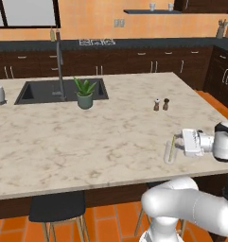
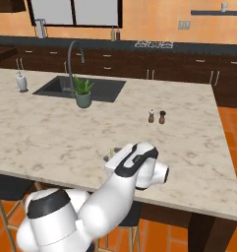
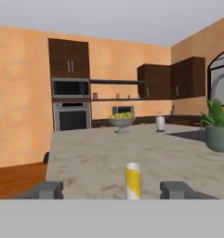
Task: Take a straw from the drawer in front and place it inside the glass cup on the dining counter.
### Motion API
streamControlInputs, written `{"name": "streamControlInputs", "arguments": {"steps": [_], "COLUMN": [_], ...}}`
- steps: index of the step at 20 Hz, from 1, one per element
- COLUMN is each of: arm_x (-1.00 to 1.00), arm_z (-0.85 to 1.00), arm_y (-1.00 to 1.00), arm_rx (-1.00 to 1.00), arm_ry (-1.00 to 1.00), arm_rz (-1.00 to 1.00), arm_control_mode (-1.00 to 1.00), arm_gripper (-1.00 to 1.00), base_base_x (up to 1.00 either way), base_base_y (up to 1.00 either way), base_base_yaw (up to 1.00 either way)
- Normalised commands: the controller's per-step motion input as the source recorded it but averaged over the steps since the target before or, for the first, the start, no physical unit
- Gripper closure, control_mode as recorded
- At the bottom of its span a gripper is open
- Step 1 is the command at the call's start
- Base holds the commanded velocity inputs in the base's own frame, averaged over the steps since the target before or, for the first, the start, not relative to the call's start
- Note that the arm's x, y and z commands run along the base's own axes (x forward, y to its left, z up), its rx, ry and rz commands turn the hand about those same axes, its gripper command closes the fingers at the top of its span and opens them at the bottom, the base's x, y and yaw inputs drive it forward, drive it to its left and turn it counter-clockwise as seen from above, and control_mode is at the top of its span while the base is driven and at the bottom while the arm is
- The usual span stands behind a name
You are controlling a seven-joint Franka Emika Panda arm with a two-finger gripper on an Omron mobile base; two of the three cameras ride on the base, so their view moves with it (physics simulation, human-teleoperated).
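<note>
The hand (image 1: 180, 142) hangs level over the near right part of the desk (image 1: 87, 132), pointing across the top toward the sink end. Its fingers (image 3: 44, 189) stand spread wide with the straw (image 3: 133, 180) upright in the gap between them, touched by neither: the hand is released, grasping nothing.

From the left base view the straw (image 1: 174, 140) stands nearly upright inside the cup (image 1: 170, 152), its top poking above the rim just ahead of the fingertips. The cup rests on the desk, right in front of the hand. The straw's long axis runs vertically, crosswise to the hand's line of reach.

So the straw seems delivered. What the coming move turns on is that it lies dead ahead, between the fingers; I judge that drawing straight back along the hand's own axis should clear it without knocking straw or cup.
</note>
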Motion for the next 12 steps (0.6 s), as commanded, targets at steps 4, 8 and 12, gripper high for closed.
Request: {"name": "streamControlInputs", "arguments": {"steps": [4,8,12], "arm_x": [-0.10,-0.30,-0.52], "arm_z": [0.61,0.91,1.00], "arm_y": [-0.02,0.00,0.14], "arm_rx": [-0.02,-0.06,-0.18], "arm_ry": [-0.04,-0.09,-0.08], "arm_rz": [0.00,0.00,0.00], "arm_control_mode": [-1.00,-1.00,-1.00], "arm_gripper": [-1.00,-1.00,-1.00], "base_base_x": [0.00,0.00,0.00], "base_base_y": [0.00,0.00,0.00], "base_base_yaw": [0.00,0.00,0.00]}}
